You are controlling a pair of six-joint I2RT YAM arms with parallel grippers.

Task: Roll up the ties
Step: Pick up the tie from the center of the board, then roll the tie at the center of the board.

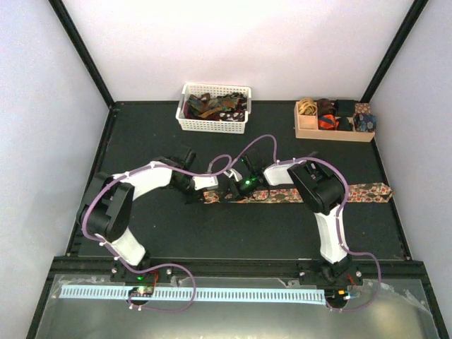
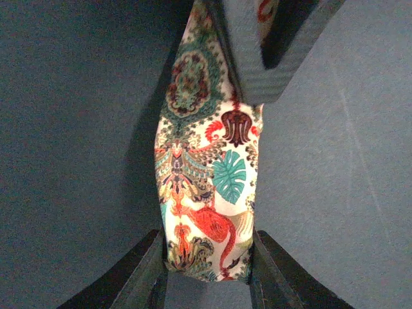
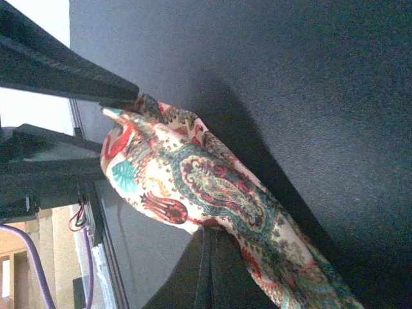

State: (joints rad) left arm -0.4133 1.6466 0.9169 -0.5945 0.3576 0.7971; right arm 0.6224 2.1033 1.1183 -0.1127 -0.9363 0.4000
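A floral tie in red, green and beige lies across the dark mat, its wide end at the right. My left gripper holds the narrow end, which is folded into a loop. In the left wrist view the tie sits between both fingers, which press on its edges. My right gripper is just right of the left one. In the right wrist view its jaws are closed together under the folded tie. Its finger also shows in the left wrist view.
A white slatted basket with several loose ties stands at the back centre. A tan wooden compartment box with rolled ties stands at the back right. The left gripper's fingers cross the right wrist view's upper left.
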